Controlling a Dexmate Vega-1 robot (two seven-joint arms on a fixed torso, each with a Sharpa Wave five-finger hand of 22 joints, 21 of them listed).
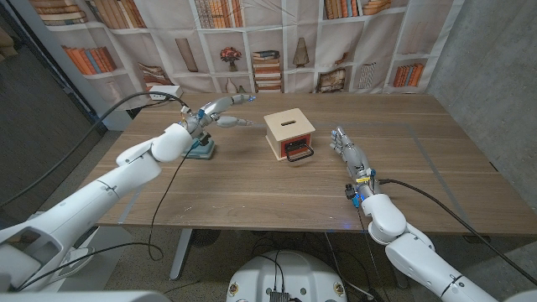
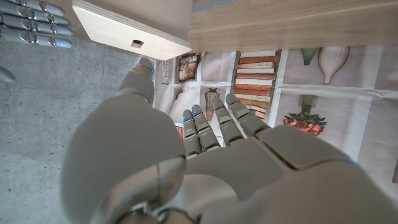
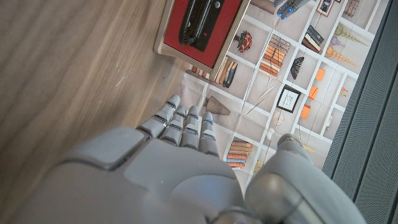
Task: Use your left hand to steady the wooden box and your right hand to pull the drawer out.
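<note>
A bookshelf-print backdrop (image 1: 252,33) hangs behind the tabletop (image 1: 252,184); nothing lies between either hand and the wooden box (image 1: 289,132). Box: pale wood, slotted top, red drawer (image 1: 295,148) front with black handle (image 1: 300,155), just left of the right hand (image 1: 344,147), fingers apart, empty. Left hand (image 1: 216,111) is raised, open, well apart. The right wrist view shows the drawer front close up (image 3: 202,25).

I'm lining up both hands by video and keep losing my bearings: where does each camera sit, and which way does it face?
Head view: on the robot's head, looking down over the table at the wooden box; both arms show, left hand raised, right hand beside the box.
Left wrist view: on the left wrist, looking along the left hand to the box.
Right wrist view: on the right wrist, looking along the right hand at the red drawer front and its black handle.
Shared: all three show the box.
</note>
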